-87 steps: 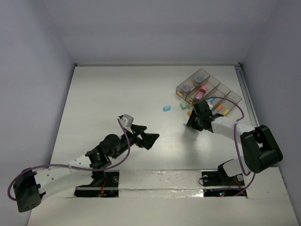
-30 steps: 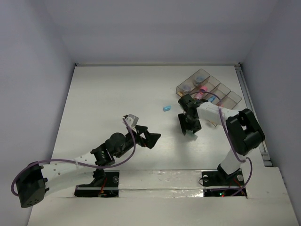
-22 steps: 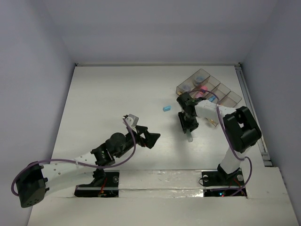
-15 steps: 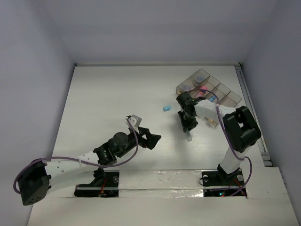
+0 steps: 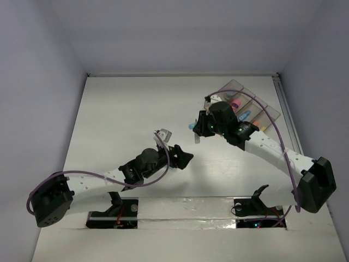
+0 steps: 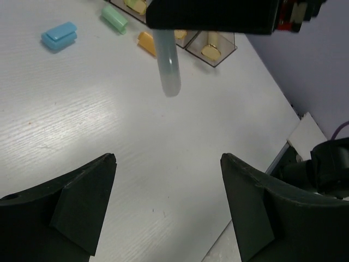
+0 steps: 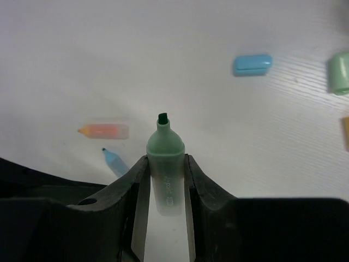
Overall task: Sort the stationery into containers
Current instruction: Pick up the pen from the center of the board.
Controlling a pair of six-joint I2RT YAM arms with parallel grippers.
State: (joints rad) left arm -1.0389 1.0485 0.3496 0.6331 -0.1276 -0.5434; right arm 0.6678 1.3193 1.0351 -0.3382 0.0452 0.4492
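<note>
My right gripper [image 5: 200,131] [image 7: 165,159] is shut on a pale green marker [image 7: 165,144] with no cap, its tip pointing away, and holds it above the table. The marker also shows in the left wrist view [image 6: 167,68], hanging from the right gripper. My left gripper [image 5: 184,159] [image 6: 167,159] is open and empty, just below and left of the held marker. The smoky divided tray [image 5: 271,113] stands at the back right with several items in it. A blue cap [image 7: 252,63] [image 6: 59,37] and a green cap [image 7: 341,72] [image 6: 114,18] lie on the table.
An orange marker [image 7: 103,131] and a blue marker [image 7: 115,162] lie on the table in the right wrist view. An orange piece [image 6: 146,43] lies next to the tray's near end [image 6: 212,50]. The table's right edge drops off in the left wrist view.
The right gripper lifted the pale green marker off the table and carried it up and left. The left gripper moved right, toward it.
</note>
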